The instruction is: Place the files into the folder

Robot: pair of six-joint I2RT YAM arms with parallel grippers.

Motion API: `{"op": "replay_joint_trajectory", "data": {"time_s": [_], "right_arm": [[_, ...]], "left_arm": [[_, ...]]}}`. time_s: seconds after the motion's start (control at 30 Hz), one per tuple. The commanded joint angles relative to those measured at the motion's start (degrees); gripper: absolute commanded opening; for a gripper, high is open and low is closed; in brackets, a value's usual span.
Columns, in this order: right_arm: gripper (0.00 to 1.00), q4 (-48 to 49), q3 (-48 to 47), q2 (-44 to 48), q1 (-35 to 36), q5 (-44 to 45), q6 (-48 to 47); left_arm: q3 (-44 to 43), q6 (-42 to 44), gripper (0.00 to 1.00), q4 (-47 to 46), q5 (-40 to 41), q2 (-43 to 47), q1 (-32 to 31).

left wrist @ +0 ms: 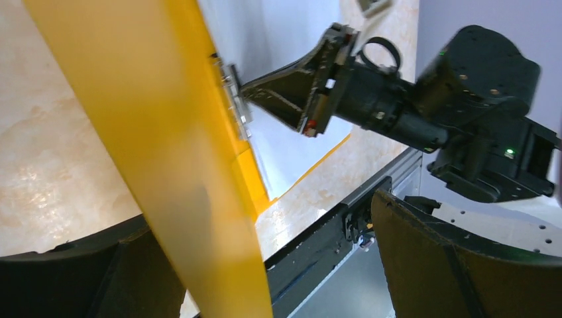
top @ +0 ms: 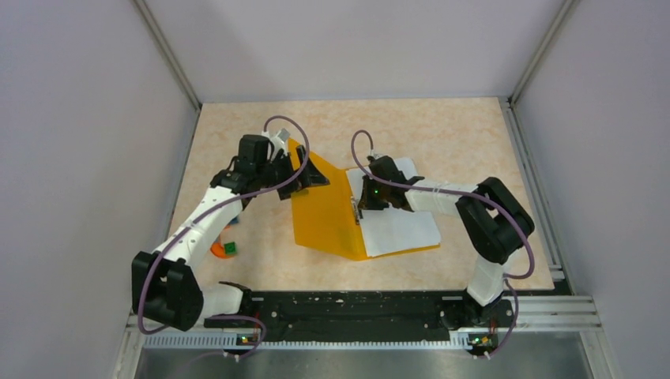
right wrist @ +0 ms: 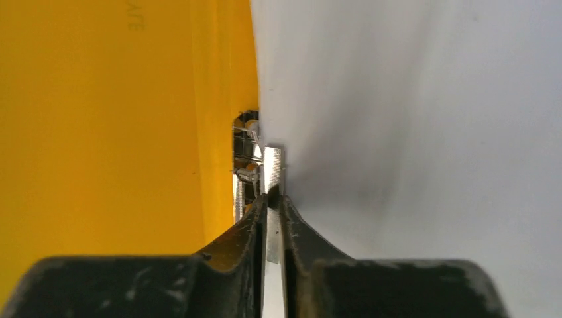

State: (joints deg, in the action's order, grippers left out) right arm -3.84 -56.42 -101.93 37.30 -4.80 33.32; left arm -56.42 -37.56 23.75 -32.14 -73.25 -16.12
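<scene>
The orange folder (top: 324, 217) lies open mid-table, its left cover (left wrist: 159, 132) raised on a slant. The white files (top: 399, 225) lie on its right half; no printed text shows on the top sheet (right wrist: 431, 132). My left gripper (top: 304, 175) is at the cover's upper far edge. In the left wrist view its jaws (left wrist: 262, 225) stand wide apart, with the thin cover passing between them close to the left finger. My right gripper (top: 363, 201) is at the folder's spine, shut (right wrist: 273, 195) on the metal clip (right wrist: 272, 165) at the paper's edge.
A small orange toy block (top: 216, 250) and a green block (top: 230, 248) lie under my left forearm. A black rail (top: 355, 308) runs along the near edge. Grey enclosure walls stand on the left, right and back.
</scene>
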Motion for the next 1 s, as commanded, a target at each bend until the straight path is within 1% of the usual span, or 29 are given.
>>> {"op": "replay_joint_trajectory", "data": {"time_s": [0.0, 0.17, 0.33, 0.5, 0.57, 0.67, 0.7, 0.8, 0.97], "right_arm": [[0.08, -0.3, -3.0, -3.8, 3.0, -3.7, 4.3], [0.09, 1.5, -7.1, -6.4, 5.6, -4.7, 7.1], [0.1, 1.7, -9.1, -7.3, 6.0, -5.2, 8.1], [0.17, 0.4, -9.0, -4.8, 5.5, -4.1, 7.6], [0.23, -0.1, -8.2, -2.6, 4.7, -4.5, 7.6], [0.34, -0.3, -6.4, 3.0, 3.2, -4.1, 7.5], [0.37, -0.9, -6.1, 5.0, 2.7, -3.7, 7.2], [0.4, -3.5, -5.0, 10.7, 1.2, -2.0, 6.3], [0.49, -7.8, -2.3, 21.0, -1.4, 2.1, 4.9]], "left_arm": [[-4.5, 0.6, 0.99, -1.7, -2.4, 1.3, -2.4], [-7.0, 1.1, 0.99, -1.8, -2.0, -0.4, -4.2], [-9.0, 1.0, 0.99, -2.6, -1.2, -2.7, -6.5], [-10.9, 0.5, 0.99, -3.1, -0.6, -4.7, -8.5], [-11.6, 0.5, 0.99, -3.1, -0.1, -5.2, -9.2], [-11.9, 0.1, 0.99, -3.5, 0.3, -5.7, -9.7], [-12.1, -0.1, 0.99, -3.8, 0.4, -5.9, -9.8], [-12.8, -0.6, 0.99, -4.5, 0.0, -6.7, -10.6], [-17.2, 0.8, 0.99, -4.8, -1.5, -9.3, -14.9]]}}
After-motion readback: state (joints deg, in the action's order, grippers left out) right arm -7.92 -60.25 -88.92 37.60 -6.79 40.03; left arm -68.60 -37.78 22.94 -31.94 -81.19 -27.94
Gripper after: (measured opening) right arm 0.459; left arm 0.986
